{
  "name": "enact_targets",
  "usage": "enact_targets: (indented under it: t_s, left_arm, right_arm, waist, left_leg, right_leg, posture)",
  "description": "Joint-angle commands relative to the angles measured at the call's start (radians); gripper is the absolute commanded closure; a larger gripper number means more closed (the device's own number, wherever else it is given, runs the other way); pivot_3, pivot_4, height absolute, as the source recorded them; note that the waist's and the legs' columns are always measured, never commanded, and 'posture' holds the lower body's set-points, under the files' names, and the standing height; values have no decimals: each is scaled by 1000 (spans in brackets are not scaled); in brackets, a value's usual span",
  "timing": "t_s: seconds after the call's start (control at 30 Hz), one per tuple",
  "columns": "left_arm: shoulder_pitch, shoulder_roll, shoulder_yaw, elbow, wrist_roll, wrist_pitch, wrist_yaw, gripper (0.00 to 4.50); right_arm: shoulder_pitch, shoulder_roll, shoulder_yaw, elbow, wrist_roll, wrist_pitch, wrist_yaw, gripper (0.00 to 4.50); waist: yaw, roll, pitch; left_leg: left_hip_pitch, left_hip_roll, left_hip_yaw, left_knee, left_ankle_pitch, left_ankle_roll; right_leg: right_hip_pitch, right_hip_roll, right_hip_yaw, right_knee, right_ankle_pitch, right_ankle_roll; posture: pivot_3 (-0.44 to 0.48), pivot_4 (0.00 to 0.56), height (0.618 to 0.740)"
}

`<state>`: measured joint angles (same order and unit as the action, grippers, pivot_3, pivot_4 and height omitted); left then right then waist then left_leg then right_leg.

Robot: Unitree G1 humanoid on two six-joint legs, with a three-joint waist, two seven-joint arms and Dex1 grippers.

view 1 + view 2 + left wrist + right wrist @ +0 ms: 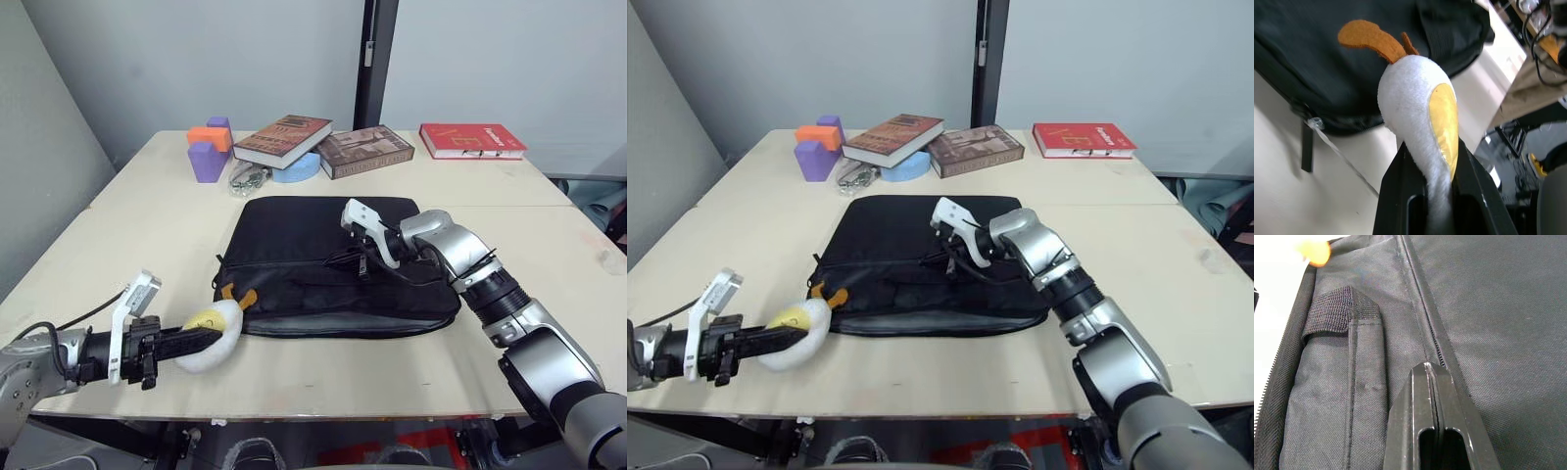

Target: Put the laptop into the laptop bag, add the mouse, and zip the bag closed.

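The black laptop bag (294,235) lies flat in the middle of the table. A thin grey strip (343,324) runs along its near edge; I cannot tell whether it is the laptop. My right gripper (362,262) rests on top of the bag, shut, with its fingertips (1426,374) at the front pocket's zipper line, beside a strap handle (1332,313). My left gripper (199,340) is near the table's front left edge, shut on a white-and-yellow plush toy (1415,93) whose orange feet touch the bag's near left corner. The mouse is out of view.
At the back of the table lie two brown books (282,139) (364,151), a red book (472,140), purple and orange blocks (208,152), a blue round thing (297,168) and small metal bits (245,178). A seam (509,207) joins a second table at the back.
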<state>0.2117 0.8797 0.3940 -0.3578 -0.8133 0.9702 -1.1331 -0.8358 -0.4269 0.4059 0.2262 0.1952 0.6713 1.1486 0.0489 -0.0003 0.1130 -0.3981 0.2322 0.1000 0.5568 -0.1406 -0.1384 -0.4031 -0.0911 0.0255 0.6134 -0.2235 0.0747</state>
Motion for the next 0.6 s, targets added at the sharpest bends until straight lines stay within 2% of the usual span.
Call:
enact_targets:
  t_s: [0.03, 0.23, 0.43, 0.6]
  left_arm:
    - [29, 1, -54, -53, 48, -94, -11, 4489]
    - [-29, -89, -176, -120, 59, -168, 53, 4489]
    - [-88, -59, -388, -131, 230, -345, 1, 4489]
    - [-172, -76, -474, -81, 271, -408, -31, 4489]
  right_arm:
    - [42, -20, 82, 66, -69, 41, 1, 4500]
    - [47, -25, 85, 56, -72, 51, 11, 4500]
    - [39, -24, 85, 57, -70, 59, 13, 4500]
    - [32, -23, 83, 52, -65, 68, 16, 4500]
  waist:
    - [0, 0, 0]
    - [2, 0, -5]
    - [3, 0, -6]
    - [4, 0, -6]
  left_leg:
    - [0, 0, 0, 0, 0, 0]
    - [1, 1, 1, 0, 0, 0]
    - [1, 0, 2, 0, 0, 0]
    - [1, 0, 3, 0, 0, 0]
  right_leg:
    - [0, 0, 0, 0, 0, 0]
    - [0, 0, 0, 1, 0, 0]
    - [0, 0, 1, 0, 0, 0]
    - [0, 0, 1, 1, 0, 0]
  posture:
    - [0, 150, 740]
    - [0, 150, 740]
    - [0, 150, 740]
    - [0, 150, 740]
